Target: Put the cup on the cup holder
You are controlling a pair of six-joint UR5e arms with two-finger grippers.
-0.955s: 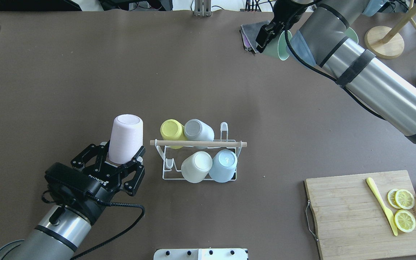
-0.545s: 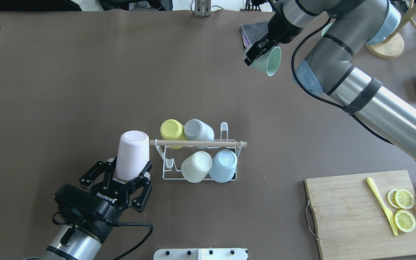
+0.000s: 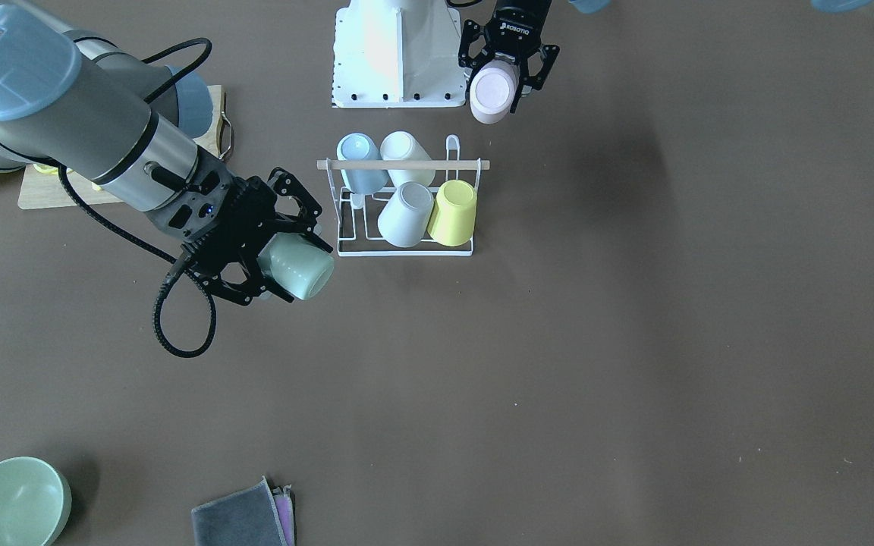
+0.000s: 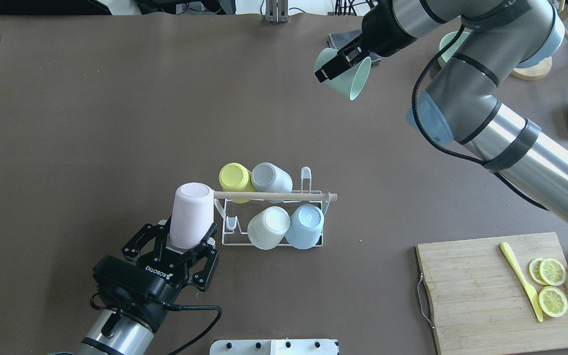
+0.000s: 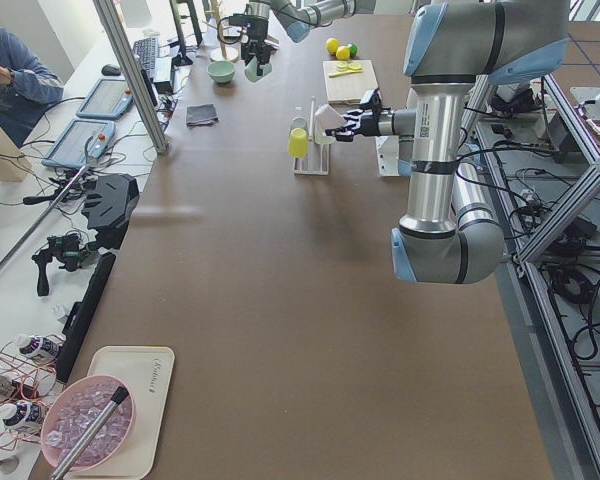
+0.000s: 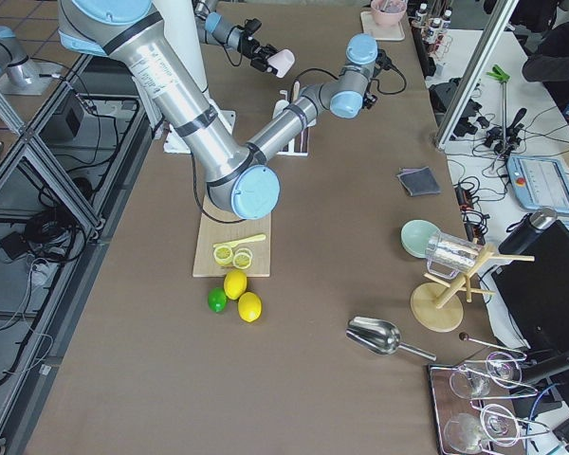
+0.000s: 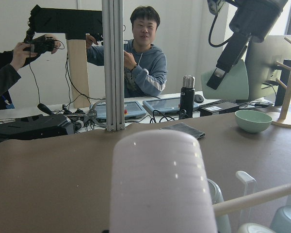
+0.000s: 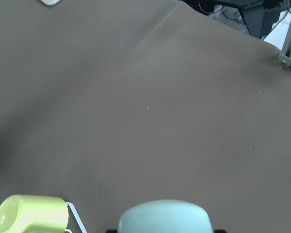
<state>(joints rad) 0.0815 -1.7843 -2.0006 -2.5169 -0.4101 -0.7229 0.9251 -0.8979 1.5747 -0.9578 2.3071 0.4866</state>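
left end effector [image 4: 190,235] | clasping inverted pink cup [image 4: 193,214] | beside cup holder [image 4: 284,196]

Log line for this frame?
left gripper: holds pink cup by holder end | right gripper: holds green cup aloft | cup holder: four cups

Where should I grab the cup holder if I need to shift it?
Pinch the wooden rod near its end on the robot's right, from straight above, jaws across it. It tops the cup holder, thin and level; the pink cup in the left gripper covers the other end.
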